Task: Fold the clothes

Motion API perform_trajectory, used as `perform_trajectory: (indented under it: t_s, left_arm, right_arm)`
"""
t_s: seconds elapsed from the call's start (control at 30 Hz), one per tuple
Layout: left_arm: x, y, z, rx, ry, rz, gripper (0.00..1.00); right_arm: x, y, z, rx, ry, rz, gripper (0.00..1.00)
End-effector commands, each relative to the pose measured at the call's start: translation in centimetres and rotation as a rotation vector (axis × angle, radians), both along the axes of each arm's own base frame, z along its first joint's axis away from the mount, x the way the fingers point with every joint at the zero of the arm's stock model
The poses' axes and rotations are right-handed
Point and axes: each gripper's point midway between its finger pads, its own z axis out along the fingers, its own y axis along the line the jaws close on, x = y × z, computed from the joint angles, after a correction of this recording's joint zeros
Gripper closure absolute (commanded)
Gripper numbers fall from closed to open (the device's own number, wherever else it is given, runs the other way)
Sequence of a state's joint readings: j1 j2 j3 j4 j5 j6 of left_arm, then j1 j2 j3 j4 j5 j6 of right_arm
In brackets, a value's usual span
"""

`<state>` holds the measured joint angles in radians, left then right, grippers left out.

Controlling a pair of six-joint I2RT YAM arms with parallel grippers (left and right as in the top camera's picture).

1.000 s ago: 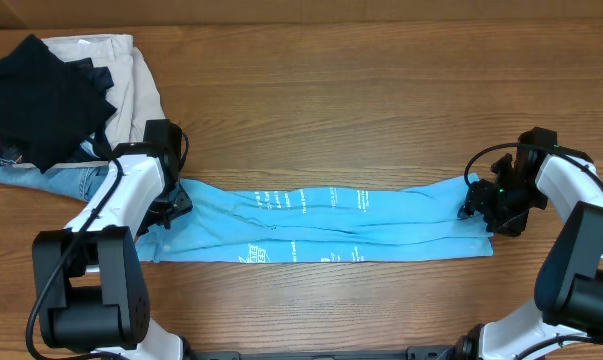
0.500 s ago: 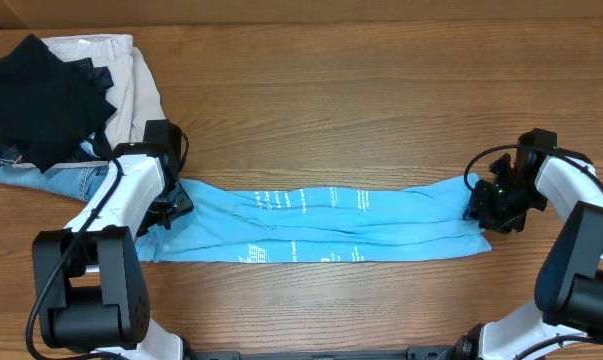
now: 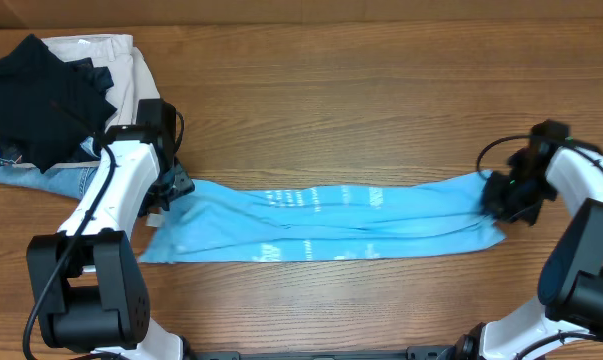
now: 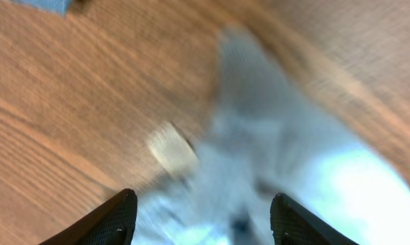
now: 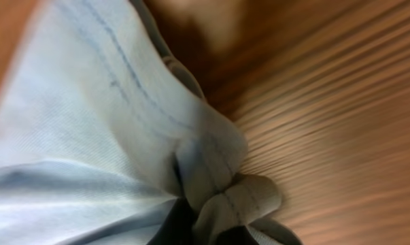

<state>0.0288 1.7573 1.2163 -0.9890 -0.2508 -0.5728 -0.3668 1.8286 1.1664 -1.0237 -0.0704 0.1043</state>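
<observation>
The clothes, a sky-blue T-shirt (image 3: 331, 220), lie on the table as a long strip running left to right, with small white print facing up. My right gripper (image 3: 499, 198) is shut on the strip's right end. In the right wrist view the hem is bunched into a knot of cloth (image 5: 225, 184) at the jaws. My left gripper (image 3: 171, 190) is at the strip's left end. Its fingers (image 4: 116, 218) stand wide apart and open over blurred blue cloth (image 4: 293, 156), gripping nothing.
A pile sits at the back left corner: a black garment (image 3: 41, 95) on top of beige trousers (image 3: 131, 75) and blue denim jeans (image 3: 51, 175). It lies just behind my left arm. Bare wooden table (image 3: 361, 100) surrounds the strip.
My right gripper has shut on the shirt's right end and drawn it slightly to the right. My left gripper has moved back toward the pile, and the shirt's left end has shifted.
</observation>
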Motion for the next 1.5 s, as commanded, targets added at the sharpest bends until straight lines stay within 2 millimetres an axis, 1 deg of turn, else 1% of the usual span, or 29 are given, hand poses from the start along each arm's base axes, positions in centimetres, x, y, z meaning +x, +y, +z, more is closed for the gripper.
perform_trajectory:
  t_s: [0.0, 0.03, 0.1, 0.13, 0.17, 0.23, 0.3, 0.5, 0.57, 0.63, 0.73, 0.9, 1.0, 1.13, 1.23, 1.47]
  left_arm:
    - [1.0, -0.6, 0.5, -0.041, -0.019, -0.022, 0.34]
    - [1.0, -0.6, 0.5, -0.045, -0.019, -0.022, 0.34]
    - [1.0, -0.9, 0.4, -0.061, -0.019, -0.024, 0.34]
    - [1.0, -1.1, 0.4, -0.07, -0.019, -0.026, 0.34]
    - [1.0, -1.1, 0.4, -0.071, -0.019, -0.026, 0.34]
    - [1.0, -1.2, 0.4, -0.076, -0.019, -0.027, 0.34]
    - [0.9, -1.3, 0.4, -0.085, -0.016, -0.027, 0.34]
    - [0.6, -1.3, 0.4, -0.086, -0.004, -0.027, 0.34]
    - [0.5, -1.3, 0.3, -0.086, 0.0, -0.027, 0.34]
    - [0.4, -1.3, 0.3, -0.086, 0.003, -0.027, 0.34]
    - [0.3, -1.3, 0.3, -0.086, 0.01, -0.038, 0.34]
    - [0.3, -1.4, 0.3, -0.086, 0.014, -0.045, 0.35]
    - [0.3, -1.4, 0.3, -0.086, 0.014, -0.044, 0.35]
    - [0.3, -1.4, 0.3, -0.086, 0.013, -0.044, 0.35]
    - [0.3, -1.4, 0.3, -0.086, 0.014, -0.044, 0.35]
    - [0.3, -1.4, 0.3, -0.086, 0.014, -0.044, 0.35]
  right_arm:
    - [1.8, -6.1, 3.2, -0.174, -0.049, -0.133, 0.96]
    - [2.0, -6.9, 4.0, -0.188, -0.057, -0.148, 0.96]
    - [2.2, -7.9, 5.4, -0.204, -0.065, -0.154, 0.96]
    - [2.6, -7.9, 6.5, -0.198, -0.073, -0.155, 0.95]
    - [3.0, -7.3, 7.1, -0.182, -0.08, -0.142, 0.95]
    - [3.7, -5.4, 7.8, -0.141, -0.09, -0.072, 0.92]
    - [3.9, -2.9, 7.9, -0.124, -0.066, -0.002, 0.89]
    - [3.8, 5.6, 7.8, -0.1, 0.004, 0.256, 0.9]
    - [3.5, 8.1, 7.8, -0.098, 0.022, 0.296, 0.91]
    - [3.1, 10.1, 7.8, -0.099, 0.041, 0.317, 0.92]
    - [2.1, 13.2, 7.3, -0.098, 0.064, 0.369, 0.92]
    - [0.9, 17.3, 5.7, -0.086, 0.068, 0.461, 0.92]
    - [0.3, 20.1, 4.6, -0.058, 0.048, 0.537, 0.92]
    - [-0.2, 22.0, 3.9, -0.06, 0.034, 0.57, 0.92]
    - [-0.2, 23.0, 3.7, -0.056, 0.015, 0.58, 0.92]
    - [-0.1, 23.9, 3.7, -0.033, -0.004, 0.594, 0.91]
